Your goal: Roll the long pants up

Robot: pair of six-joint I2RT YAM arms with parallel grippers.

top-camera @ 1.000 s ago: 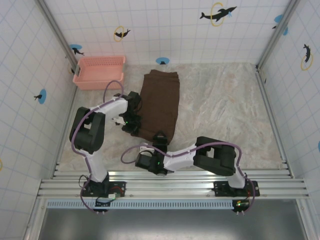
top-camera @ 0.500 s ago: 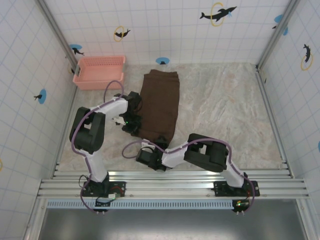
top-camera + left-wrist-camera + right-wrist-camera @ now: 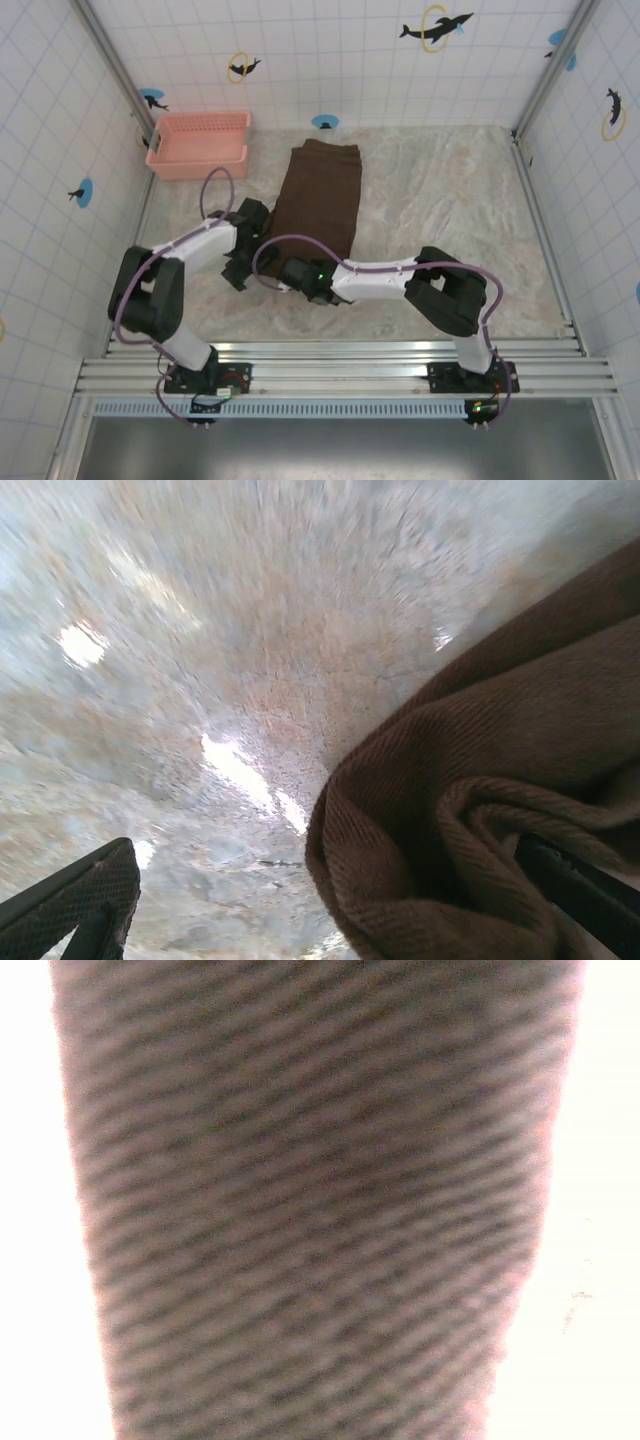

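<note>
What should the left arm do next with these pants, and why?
Probably close the left gripper on the rolled near edge of the long pants: its fingers are wide open with the bunched fabric between them, while the right gripper seems shut on that same end.

The long pants lay flat on the tabletop, one plain dark-brown strip, legs stacked, running from the far side toward the near edge on a slight slant. The far end sat a little uneven, its layers not quite lined up. Down at the near end the edge had curled over into a soft, thick fold, possibly the start of a roll. Close in, the cloth showed a fine ribbed weave.
</note>
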